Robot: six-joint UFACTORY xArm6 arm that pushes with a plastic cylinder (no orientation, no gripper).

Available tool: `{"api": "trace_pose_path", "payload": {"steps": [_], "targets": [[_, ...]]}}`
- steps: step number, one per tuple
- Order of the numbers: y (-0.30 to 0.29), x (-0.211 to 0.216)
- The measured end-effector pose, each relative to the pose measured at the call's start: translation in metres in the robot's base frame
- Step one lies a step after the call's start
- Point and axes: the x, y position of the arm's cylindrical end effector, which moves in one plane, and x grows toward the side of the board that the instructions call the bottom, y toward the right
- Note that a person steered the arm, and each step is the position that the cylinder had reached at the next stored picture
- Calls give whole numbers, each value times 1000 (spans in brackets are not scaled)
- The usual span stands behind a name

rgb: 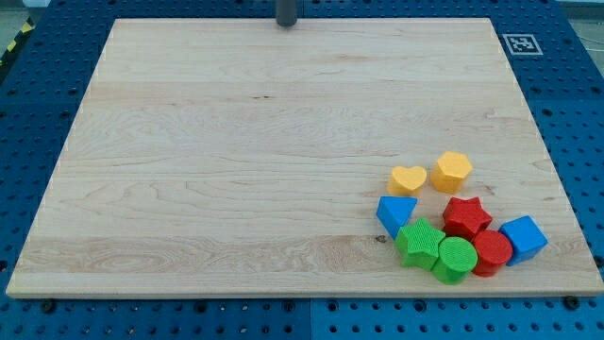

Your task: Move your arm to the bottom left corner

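Camera view shows the rod at the top edge of the frame, just left of centre, its tip resting at the far edge of the wooden board. The rod has no fingers to spread or pinch; it is a plain stiff stick, and only its lower end shows.

All the blocks sit bunched at the lower right of the frame, well apart from the tip: a yellow heart beside a yellow hexagon, a blue triangle, a red star, a blue cube, a green block, a green cylinder and a red cylinder, several touching one another.

The goal is the board's lower-left corner in the frame, which lies bare. Nothing needs to be grasped or pushed. The blocks look light and hard and would likely skid on the smooth wood if struck, but a diagonal run from the top down to the lower left should pass well clear of them.
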Motion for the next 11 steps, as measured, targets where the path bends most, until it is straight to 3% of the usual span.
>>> {"api": "trace_pose_path", "payload": {"steps": [2,5,7,9,11], "targets": [[-27,0],[-179,15],[-148,115],[-152,180],[-227,183]]}}
